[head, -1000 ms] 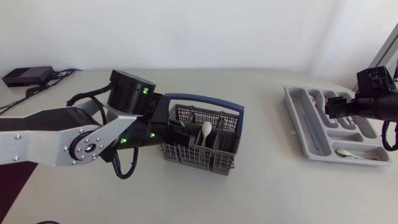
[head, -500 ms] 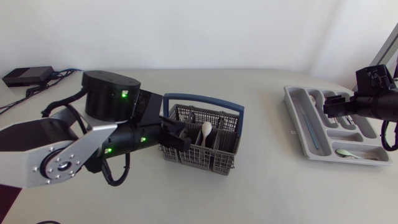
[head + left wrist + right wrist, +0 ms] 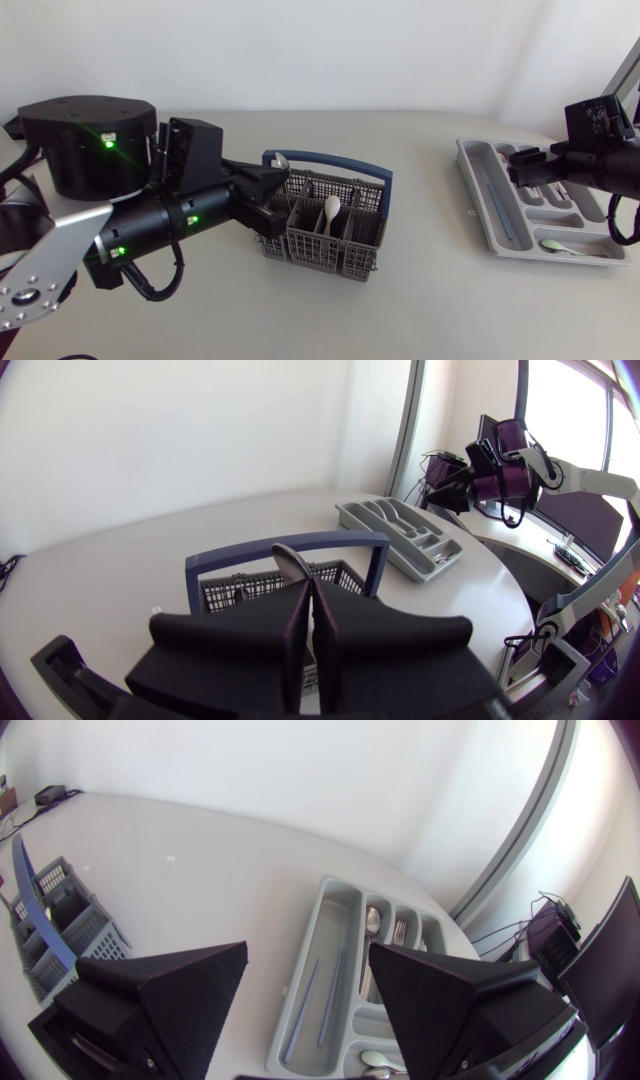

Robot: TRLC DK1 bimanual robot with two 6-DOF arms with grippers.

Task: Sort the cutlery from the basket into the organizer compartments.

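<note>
basket, head view: the basket [image 3: 345, 240] is a grey plastic mesh box of square cells with a dark blue arched handle [image 3: 330, 158]. it stands mid-table, left of the organizer and well apart from it.
white spoon [image 3: 332, 208]: smooth, rounded bowl upward, standing in a middle cell of the basket.
left gripper [image 3: 283, 207]: matte black wedges over the basket's left cells; from above i cannot tell how the fingers stand.
organizer [image 3: 478, 205]: light grey moulded tray with rounded compartments, at the table's right side.
pale green spoon [image 3: 558, 246]: lies in the organizer's near crosswise compartment.
right gripper [image 3: 522, 172]: black, above the organizer's far part.
left fingers, left wrist view: pressed nearly together, clamping a silver utensil [image 3: 290, 563]; its rounded, shiny metal end stands up between the tips, over the basket.
right fingers, right wrist view: spread wide, nothing between them, the organizer beneath.
long compartment: thin blue sticks [image 3: 322, 1000] lying lengthwise.
narrow compartments: a metal spoon [image 3: 372, 920] and, in the next one, a metal fork [image 3: 400, 932].
</note>
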